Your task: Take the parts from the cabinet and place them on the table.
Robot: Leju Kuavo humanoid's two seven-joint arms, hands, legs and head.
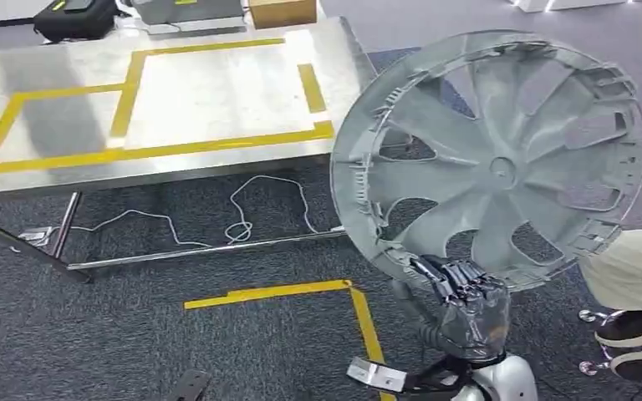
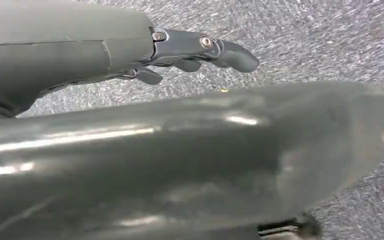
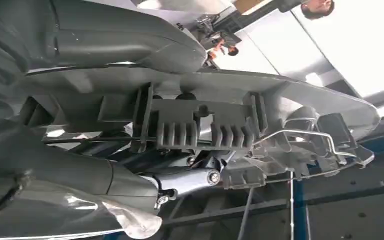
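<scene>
Gripping the grey wheel cover (image 1: 491, 163) by its lower rim, the robot's right hand (image 1: 466, 302) holds it upright above itself; the steel table (image 1: 67, 167) lies well beyond, awaiting delivery. Left hand (image 2: 200, 50) hangs empty, fingers loosely extended.

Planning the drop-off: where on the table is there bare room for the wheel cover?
The wheel cover is in the right hand. The table is bare steel inside both boxes of yellow tape; the large right-hand box looks the roomier. It is crowded only along the far edge: black bag, grey case, cardboard box.
</scene>
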